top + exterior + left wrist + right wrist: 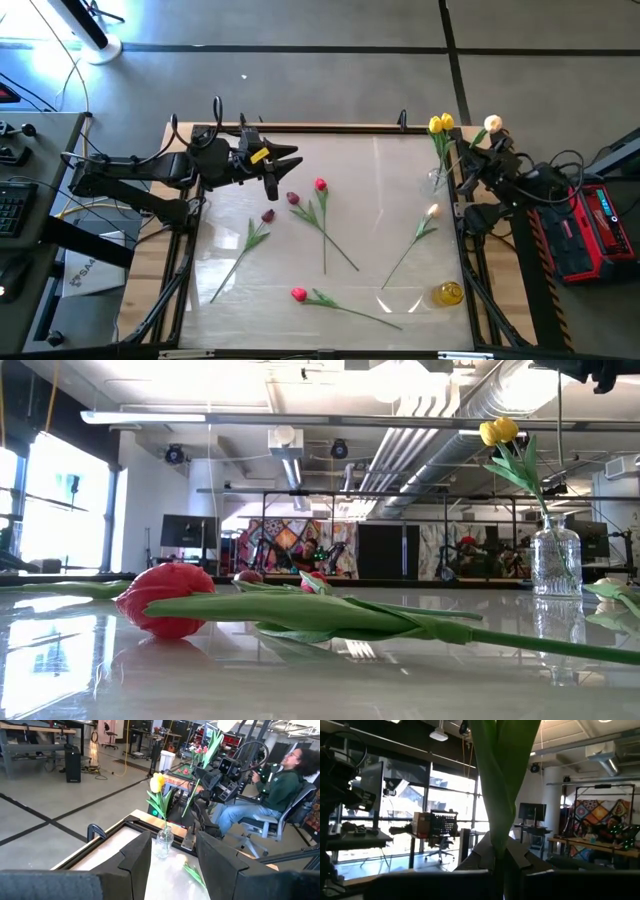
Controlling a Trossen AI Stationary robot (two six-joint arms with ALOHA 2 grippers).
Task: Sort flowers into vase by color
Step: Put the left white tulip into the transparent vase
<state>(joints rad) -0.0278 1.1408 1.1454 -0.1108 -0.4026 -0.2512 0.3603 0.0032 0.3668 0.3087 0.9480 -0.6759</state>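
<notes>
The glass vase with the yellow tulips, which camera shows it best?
The low view: the glass vase stands in full profile, unobstructed, yellow tulips above. The left wrist view shows it smaller between the fingers. The high view shows it faintly from above; the right wrist view doesn't show it.

A vase (438, 178) stands near the table's (390, 215) far right edge with two flowers (440, 125) in it — a second vase (449, 293) sits at the near right corner. Five more flowers (322, 215) lie flat across the middle and left, the left gripper (272, 172) above the far-left ones. The right gripper (478, 150) holds a flower (492, 124) just right of the far vase.
</notes>
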